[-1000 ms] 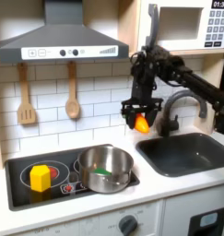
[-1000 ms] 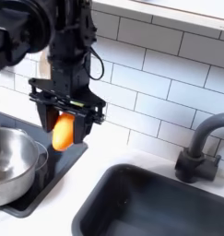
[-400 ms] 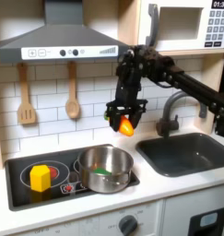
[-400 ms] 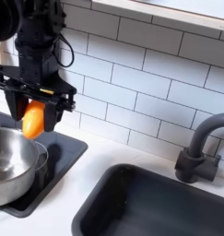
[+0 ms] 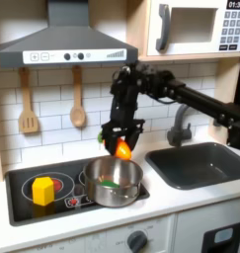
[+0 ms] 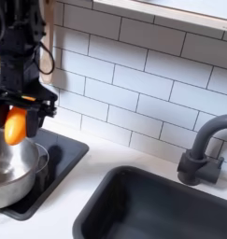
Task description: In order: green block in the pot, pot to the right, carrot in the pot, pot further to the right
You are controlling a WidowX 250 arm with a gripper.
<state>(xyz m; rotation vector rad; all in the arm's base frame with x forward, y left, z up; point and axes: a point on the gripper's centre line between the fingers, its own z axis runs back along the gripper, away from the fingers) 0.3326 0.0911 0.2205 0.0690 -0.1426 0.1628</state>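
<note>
Tool clamped on carrot, hanging above pot on stovetop; green block inside pot.

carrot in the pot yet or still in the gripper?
Not in yet. The gripper is shut on the carrot, held above the pot; the green block is already inside.

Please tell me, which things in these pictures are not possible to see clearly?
- The pot in the second exterior view: cut off by the left edge; its inside is hidden.
- The carrot in the first exterior view: blurred; its green top is unclear.
- The gripper in the second exterior view: its fingertips are blurred around the carrot.
</note>
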